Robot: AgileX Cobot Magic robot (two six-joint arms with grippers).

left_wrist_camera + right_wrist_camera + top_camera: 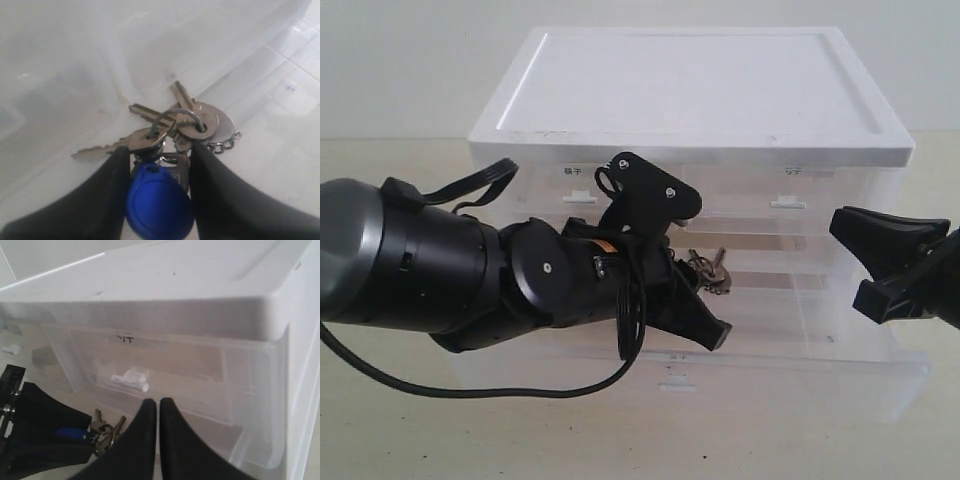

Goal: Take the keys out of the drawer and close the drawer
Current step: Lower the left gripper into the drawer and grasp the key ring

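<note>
The keys (185, 122), silver-grey on a ring with a blue fob (157, 200), are inside the pulled-out clear bottom drawer (790, 385). My left gripper (160, 150) reaches into that drawer and is shut on the fob, both black fingers pressing its sides while the key blades stick out past the tips. From outside, the left gripper (705, 310) sits at the keys (710, 268). The right gripper (157, 402) is shut on nothing and hovers at the drawer's right side (850, 260), with the keys (107, 430) well to its left.
The drawer unit is a clear plastic cabinet with a white lid (690, 90) on a pale tabletop. Two small upper drawers with white handles (787, 202) stand closed. The open drawer's handle (677, 380) faces the front. A black cable (470, 385) loops under the left arm.
</note>
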